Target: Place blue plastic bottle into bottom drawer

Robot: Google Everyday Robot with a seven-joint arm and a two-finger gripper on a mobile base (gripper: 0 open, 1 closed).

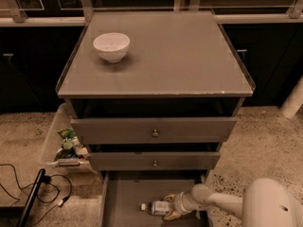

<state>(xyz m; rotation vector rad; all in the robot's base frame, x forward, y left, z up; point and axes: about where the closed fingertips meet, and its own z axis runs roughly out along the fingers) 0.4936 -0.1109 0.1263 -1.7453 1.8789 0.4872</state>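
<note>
Well, the bottle lies on its side over the drawer, cap toward the left edge, close to the front edge and right of the middle. The gripper reaches in from the right, its jaws opening around the bottle's base end. Whether the bottle touches the floor I cannot tell. Dropped from any height it could bounce and, being round, roll toward the front or back edge. Withdrawing steeply could knock the arm against the middle drawer just above; jaws opened too little could drag the bottle out.
</note>
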